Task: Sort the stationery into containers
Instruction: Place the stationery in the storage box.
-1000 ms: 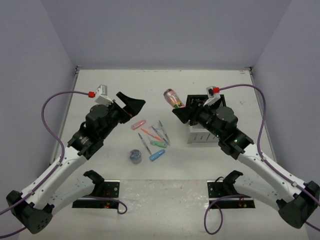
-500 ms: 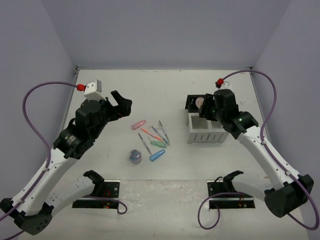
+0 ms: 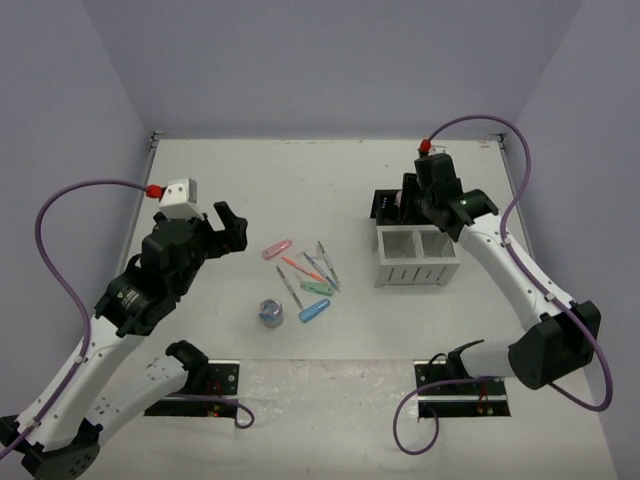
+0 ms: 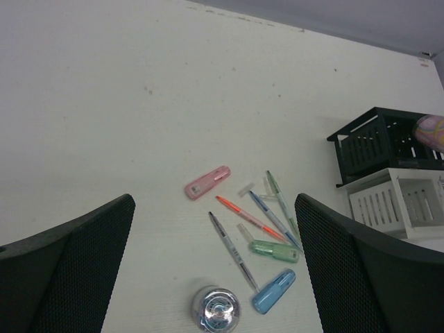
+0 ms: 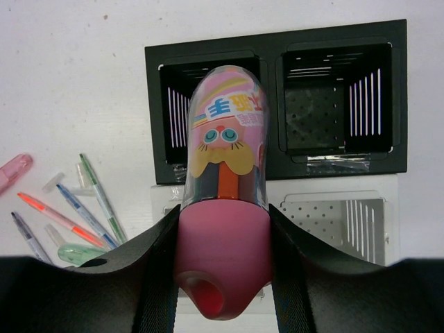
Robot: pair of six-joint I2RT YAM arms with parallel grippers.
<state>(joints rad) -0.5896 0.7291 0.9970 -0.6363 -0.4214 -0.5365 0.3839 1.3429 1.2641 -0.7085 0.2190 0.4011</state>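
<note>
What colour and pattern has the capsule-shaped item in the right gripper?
The capsule-shaped item is pink with a yellow cartoon animal face, clearest in the right wrist view.

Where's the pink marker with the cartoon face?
Right wrist view: the right gripper holds the pink cartoon-faced marker over the black perforated box, next to the white box.

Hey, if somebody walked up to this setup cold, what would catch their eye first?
The pink cartoon-faced marker stands out most, clamped in the right gripper above the black organiser on the right side. Next comes the bright scatter of pens and capsules in the middle, with the open left gripper off to its left.
</note>
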